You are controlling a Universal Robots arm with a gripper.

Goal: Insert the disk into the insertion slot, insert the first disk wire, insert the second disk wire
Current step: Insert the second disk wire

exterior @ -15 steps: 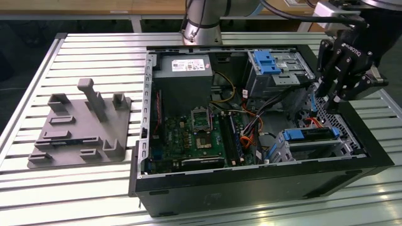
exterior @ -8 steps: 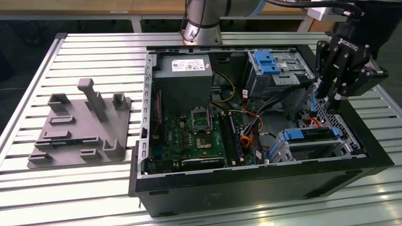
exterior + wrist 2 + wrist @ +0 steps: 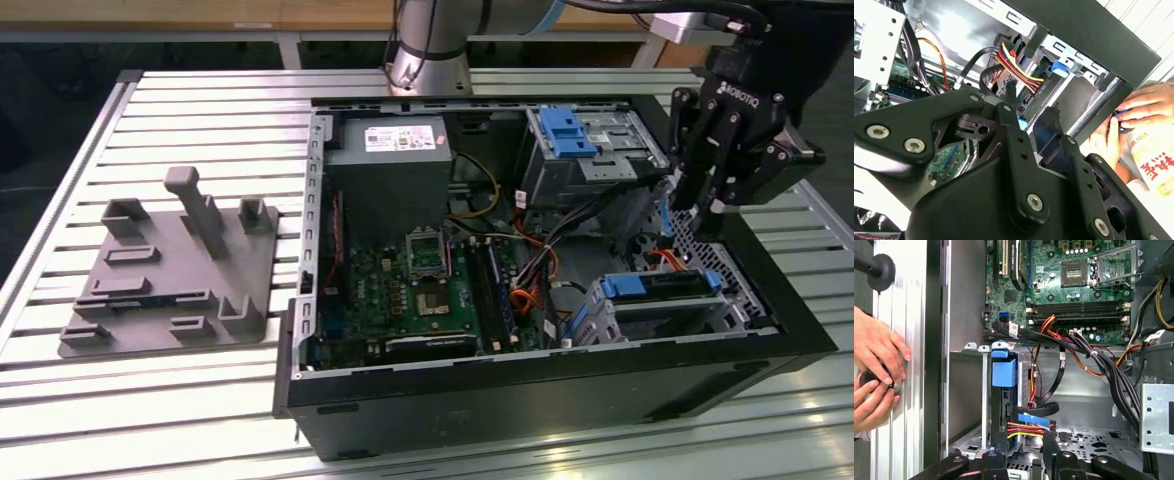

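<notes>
Exterior view: disk (image 3: 661,286) stands on edge in insertion slot (image 3: 678,320), blue edge facing released hand (image 3: 697,218)

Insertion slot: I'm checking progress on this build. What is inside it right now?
The disk sits inside the insertion slot, with its blue caddy edge showing at the opening. The rest of the drive is covered by the cage's metal.

The gripper (image 3: 1025,442) sits at coloured wires (image 3: 1026,431) by the disk (image 3: 1004,371), which is seated in the insertion slot (image 3: 985,402). A person's hands (image 3: 878,352) rest outside.
</notes>
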